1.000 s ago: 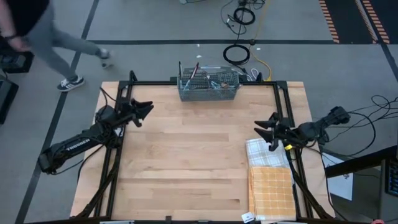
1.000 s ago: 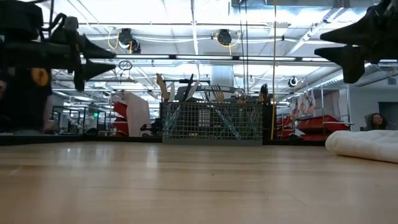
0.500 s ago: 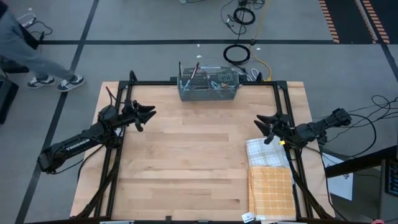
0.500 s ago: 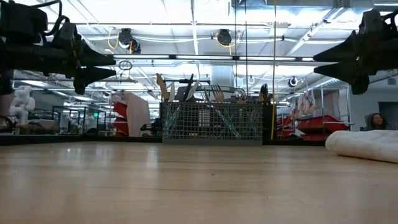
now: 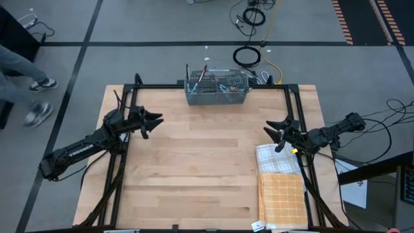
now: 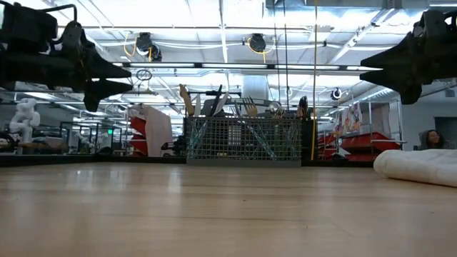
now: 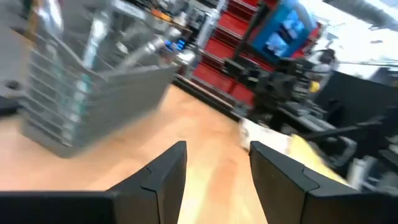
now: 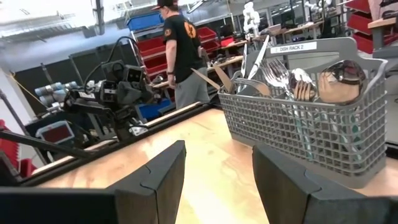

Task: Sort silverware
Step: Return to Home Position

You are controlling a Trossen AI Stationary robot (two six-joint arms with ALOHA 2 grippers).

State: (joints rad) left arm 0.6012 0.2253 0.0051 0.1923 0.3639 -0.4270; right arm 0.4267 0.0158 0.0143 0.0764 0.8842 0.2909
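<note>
The silverware (image 8: 278, 73) stands upright in a grey mesh basket (image 5: 217, 91) at the middle of the table's far edge, handles down in the basket's compartments. It also shows as forks and spoons above the basket's rim (image 6: 243, 107) in the low view. My left gripper (image 5: 157, 120) hovers open over the table's left side, pointing level toward the right, with the basket (image 7: 93, 93) ahead of it. My right gripper (image 5: 272, 134) hovers open over the right side, pointing level toward the left. Neither has anything between its fingers.
A white checked cloth (image 5: 278, 159) and an orange checked cloth (image 5: 283, 200) lie at the table's right near corner, just below my right gripper. A black frame (image 5: 294, 103) runs around the tabletop. A person (image 5: 22, 71) walks on the floor beyond the left edge.
Both grippers have stayed in their places and turned a little at the wrist. My left one now points more toward the table's right edge. The gap of each is the same as before. The person on the floor has walked farther to the left.
</note>
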